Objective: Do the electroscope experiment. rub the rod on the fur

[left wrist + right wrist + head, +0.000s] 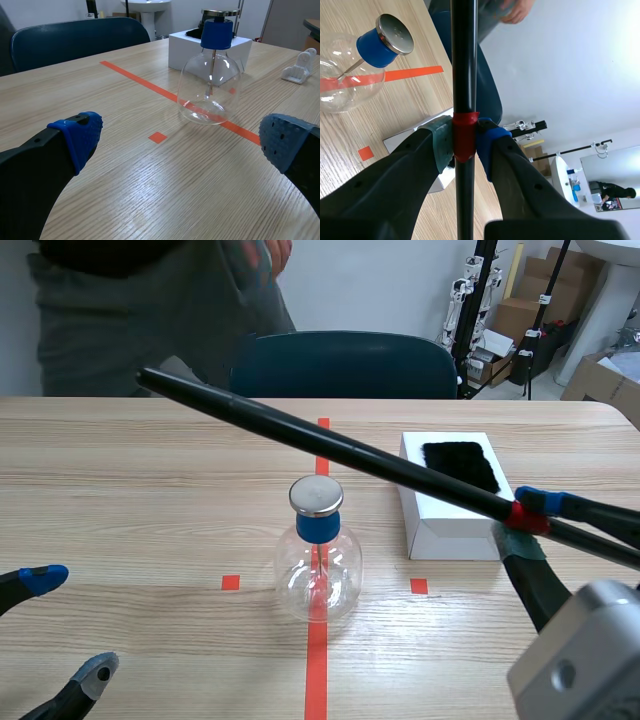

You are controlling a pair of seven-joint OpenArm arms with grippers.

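Rod (330,445): one, clamped in right gripper (525,521) | left gripper (72,625): fingers apart, empty | electroscope (318,560): one | white box (450,527): one, one fur patch (460,465) atop

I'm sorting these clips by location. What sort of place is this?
Probably a robotics lab or workroom: a wooden table marked with tape carries an electroscope flask, while black equipment stands and stacked cardboard boxes fill the corner behind.
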